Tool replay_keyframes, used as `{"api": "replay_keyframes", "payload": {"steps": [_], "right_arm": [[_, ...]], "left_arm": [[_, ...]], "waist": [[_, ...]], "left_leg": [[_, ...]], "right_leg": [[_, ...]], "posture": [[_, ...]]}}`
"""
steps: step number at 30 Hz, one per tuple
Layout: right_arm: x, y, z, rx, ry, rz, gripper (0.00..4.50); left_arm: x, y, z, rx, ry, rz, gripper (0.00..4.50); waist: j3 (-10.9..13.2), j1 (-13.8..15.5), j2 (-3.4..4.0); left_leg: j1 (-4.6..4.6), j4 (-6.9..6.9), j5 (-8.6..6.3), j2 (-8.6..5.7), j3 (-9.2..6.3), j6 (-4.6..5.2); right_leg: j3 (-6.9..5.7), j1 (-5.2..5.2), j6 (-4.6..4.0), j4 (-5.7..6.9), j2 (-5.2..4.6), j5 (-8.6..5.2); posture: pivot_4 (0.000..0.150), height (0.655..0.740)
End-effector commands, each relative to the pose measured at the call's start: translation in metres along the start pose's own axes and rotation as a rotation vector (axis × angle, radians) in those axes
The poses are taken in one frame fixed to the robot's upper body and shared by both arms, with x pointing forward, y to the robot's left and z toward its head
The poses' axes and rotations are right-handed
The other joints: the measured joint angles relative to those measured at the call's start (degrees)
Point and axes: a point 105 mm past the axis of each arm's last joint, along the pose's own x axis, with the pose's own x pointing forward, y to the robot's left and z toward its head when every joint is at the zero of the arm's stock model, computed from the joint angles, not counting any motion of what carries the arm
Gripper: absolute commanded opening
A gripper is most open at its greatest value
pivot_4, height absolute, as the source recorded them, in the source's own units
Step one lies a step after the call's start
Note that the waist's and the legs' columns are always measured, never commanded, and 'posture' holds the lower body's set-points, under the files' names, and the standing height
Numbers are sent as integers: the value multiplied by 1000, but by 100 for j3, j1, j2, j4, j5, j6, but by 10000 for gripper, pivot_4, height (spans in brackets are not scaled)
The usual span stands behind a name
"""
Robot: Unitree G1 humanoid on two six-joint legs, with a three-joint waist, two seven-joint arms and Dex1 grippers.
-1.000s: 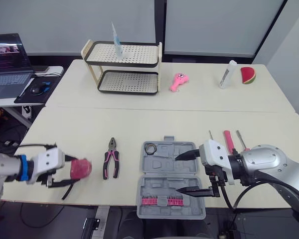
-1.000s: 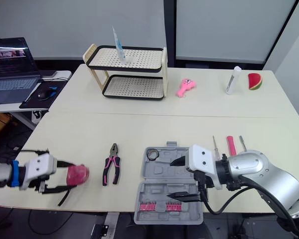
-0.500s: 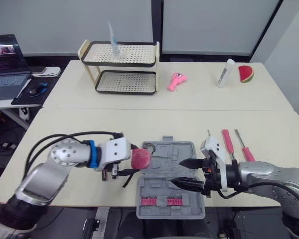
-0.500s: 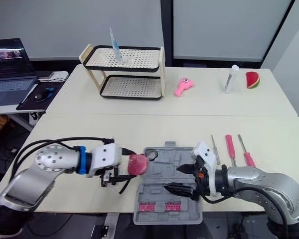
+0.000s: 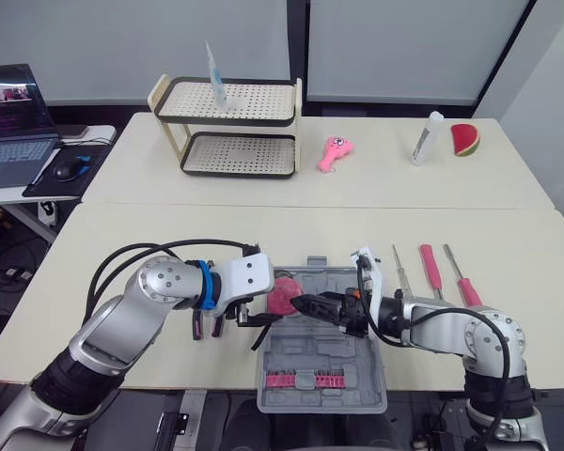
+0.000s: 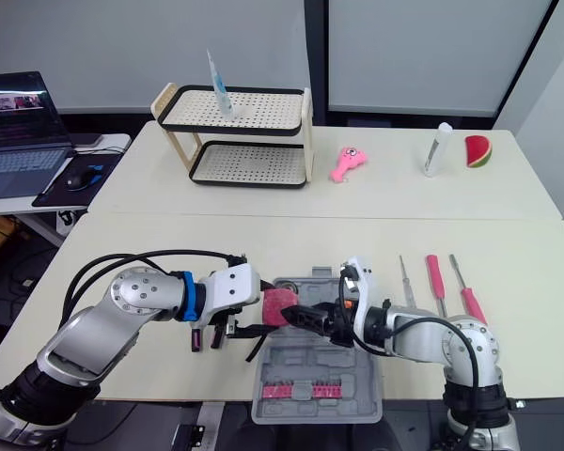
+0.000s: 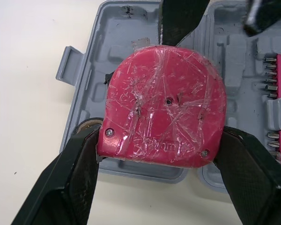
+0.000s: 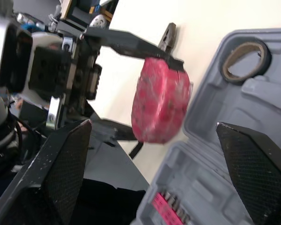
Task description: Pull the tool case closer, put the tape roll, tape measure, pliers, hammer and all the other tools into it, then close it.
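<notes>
The open grey tool case (image 5: 321,349) sits bottom centre, its near half at the table's (image 5: 122,244) front edge. There is bare tabletop to the left of it and above it, up to the seam with the far table. To its right the room is tighter: three screwdrivers (image 5: 430,267) lie side by side just beside the case. The pliers (image 5: 200,327) lie just left of the case, partly hidden behind the left arm. The left gripper (image 7: 161,138) is clamped on the red tape measure (image 5: 284,297), one finger against each side. It holds the tape measure over the upper-left part of the case, near the tape roll (image 8: 246,60) that lies in the case's corner recess. Whether the tape measure touches the tray I cannot tell. The right gripper (image 5: 303,305) reaches in from the right above the case. It is spread wide and holds nothing, with its tips just beside the tape measure. A row of pink bits (image 5: 305,380) sits in the case's near half. The rack (image 5: 230,127) stands well apart at upper left.
</notes>
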Motion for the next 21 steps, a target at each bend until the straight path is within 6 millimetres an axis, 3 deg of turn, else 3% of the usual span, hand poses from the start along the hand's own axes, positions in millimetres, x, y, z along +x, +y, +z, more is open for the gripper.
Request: {"api": "replay_keyframes", "payload": {"steps": [1, 5, 8, 13, 21], "right_arm": [[5, 6, 6, 38, -17, 39, 45000], [9, 7, 7, 66, -12, 53, 45000], [11, 7, 7, 82, -14, 59, 39185], [12, 10, 7, 94, -14, 77, 23859], [11, 12, 6, 102, -9, 95, 13824]], "left_arm": [[1, -3, 9, 32, -25, -2, 32958], [2, -4, 11, 33, -37, 0, 32958], [3, -3, 13, 32, -49, 4, 32958], [4, -4, 15, 31, -74, 9, 32958], [5, 0, 17, 23, -116, 43, 32958]], "waist": [[0, 0, 0], [0, -2, 0], [0, -2, 0], [0, -2, 0], [0, -1, 0]], "left_leg": [[0, 0, 0, 0, -1, 0], [-1, 0, 0, 0, 1, 0], [-1, 0, 0, 0, 1, 0], [-1, 0, 0, 1, 1, 0], [-1, 0, 0, 1, 1, 0]], "right_leg": [[-1, 0, 0, 0, 0, 0], [0, -1, 0, 0, 0, 0], [0, -1, 0, 0, 0, 0], [1, -1, 0, 0, 0, 0], [2, -1, 0, 0, 0, 0]], "posture": [[1500, 7290], [1500, 7290], [1500, 7290], [1500, 7290], [1500, 7290]]}}
